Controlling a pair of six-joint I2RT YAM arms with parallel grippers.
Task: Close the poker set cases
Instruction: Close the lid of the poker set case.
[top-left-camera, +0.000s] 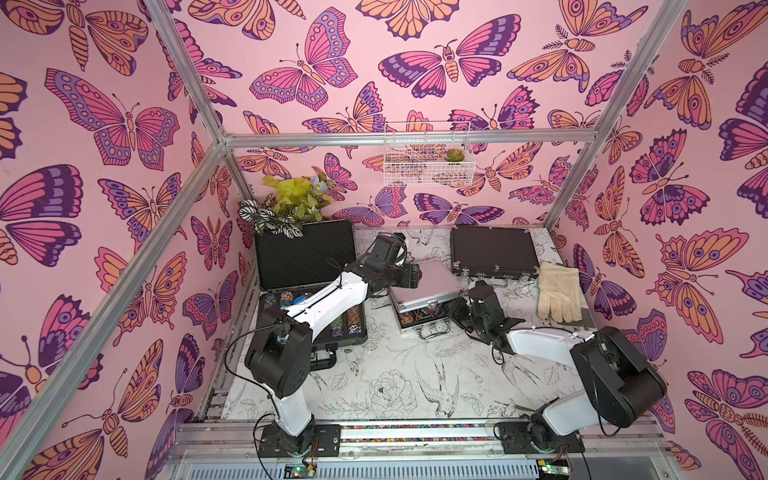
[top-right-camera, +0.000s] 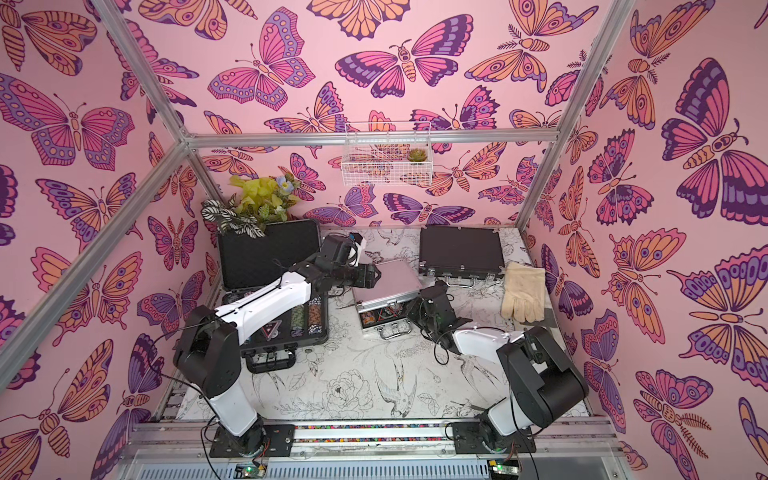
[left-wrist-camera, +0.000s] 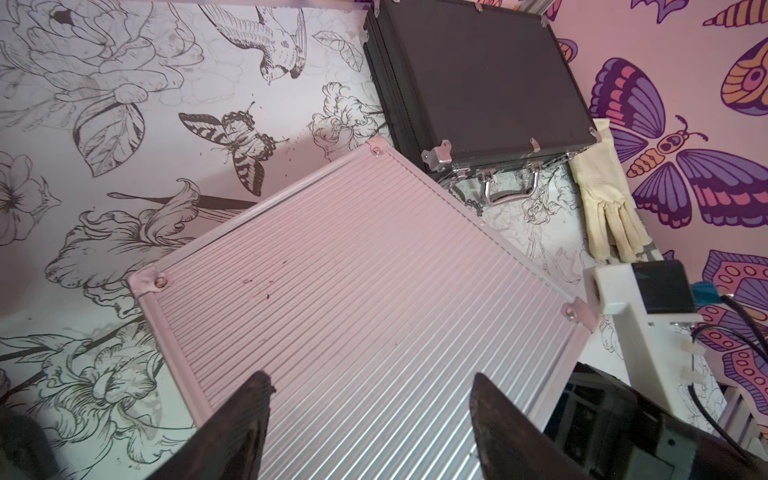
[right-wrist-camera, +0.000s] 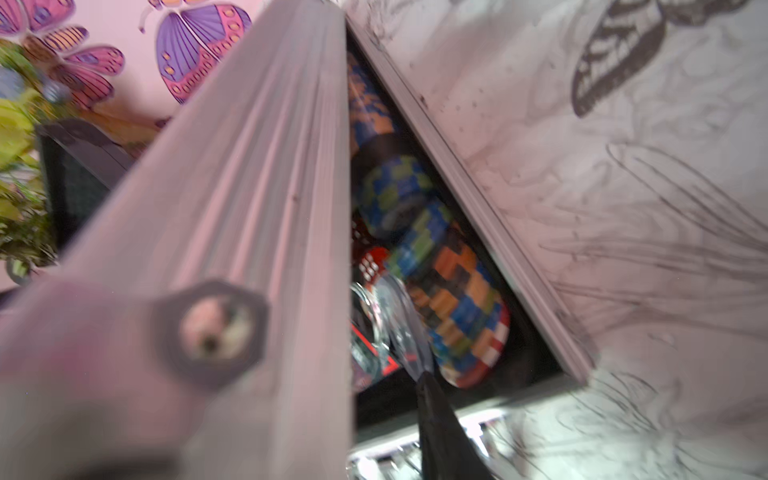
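Note:
The small silver case (top-left-camera: 419, 322) sits mid-table with its ribbed lid (top-left-camera: 432, 282) ajar over coloured chips (right-wrist-camera: 449, 270). My left gripper (left-wrist-camera: 370, 376) hangs open just above that lid (left-wrist-camera: 353, 291), a finger on each side. My right gripper (top-left-camera: 459, 305) is at the lid's front right corner, partly open around the lid edge (right-wrist-camera: 232, 208). One finger (right-wrist-camera: 440, 424) reaches into the gap and the other is hidden behind the lid. The large dark-grey case (top-left-camera: 303, 253) at the left stands open with its lid upright. The wide black case (top-left-camera: 492, 251) at the back right lies shut.
A cream glove (top-left-camera: 559, 295) lies next to the black case by the right wall. A leafy plant (top-left-camera: 291, 203) stands behind the grey case's lid. A wire basket (top-left-camera: 428, 153) hangs on the back wall. The left arm reaches over the grey case's chip tray (top-left-camera: 353, 328).

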